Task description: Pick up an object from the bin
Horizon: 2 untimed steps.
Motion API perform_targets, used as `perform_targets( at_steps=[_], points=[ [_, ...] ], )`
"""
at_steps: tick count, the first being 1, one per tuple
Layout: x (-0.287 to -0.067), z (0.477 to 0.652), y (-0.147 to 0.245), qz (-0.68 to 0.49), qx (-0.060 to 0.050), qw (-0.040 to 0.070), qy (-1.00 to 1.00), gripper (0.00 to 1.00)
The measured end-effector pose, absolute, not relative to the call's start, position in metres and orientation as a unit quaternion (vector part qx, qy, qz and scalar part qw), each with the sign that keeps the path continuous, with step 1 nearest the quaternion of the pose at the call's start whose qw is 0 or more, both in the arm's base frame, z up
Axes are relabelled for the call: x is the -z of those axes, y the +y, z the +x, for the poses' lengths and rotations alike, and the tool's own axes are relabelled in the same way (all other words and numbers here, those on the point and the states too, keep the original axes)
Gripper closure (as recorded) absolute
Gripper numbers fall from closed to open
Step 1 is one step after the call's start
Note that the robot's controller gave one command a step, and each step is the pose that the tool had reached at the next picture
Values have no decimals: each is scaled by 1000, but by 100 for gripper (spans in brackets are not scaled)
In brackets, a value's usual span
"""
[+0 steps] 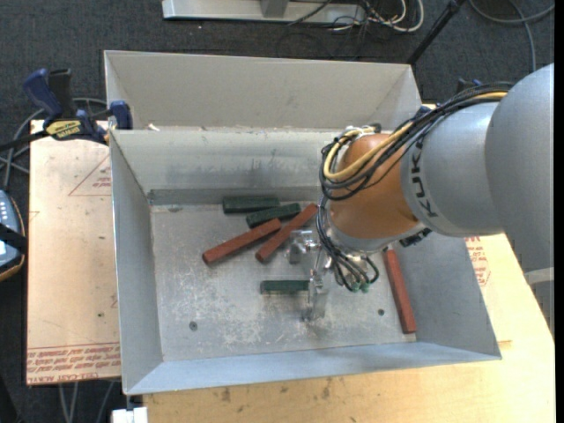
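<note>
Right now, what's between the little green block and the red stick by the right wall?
The robot's end effector stands there, in the camera view.

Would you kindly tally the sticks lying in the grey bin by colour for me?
Red-brown sticks: 3
Dark green sticks: 3
Total: 6

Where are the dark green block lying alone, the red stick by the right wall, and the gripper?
lone dark green block (283, 285), camera view, its middle.
red stick (399, 293), camera view, halfway along it.
gripper (313, 314), camera view, its lower end.
</note>
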<state>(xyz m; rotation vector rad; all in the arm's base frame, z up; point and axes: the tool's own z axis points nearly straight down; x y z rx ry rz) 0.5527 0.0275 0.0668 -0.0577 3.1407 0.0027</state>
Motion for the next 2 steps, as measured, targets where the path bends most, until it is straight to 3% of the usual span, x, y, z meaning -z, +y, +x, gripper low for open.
perform_targets(
  at_steps=[1,2],
  points=[
    [-71,553,27,-18,-1,1,1000,100],
    [-228,547,22,-14,0,6,1000,100]
  ],
)
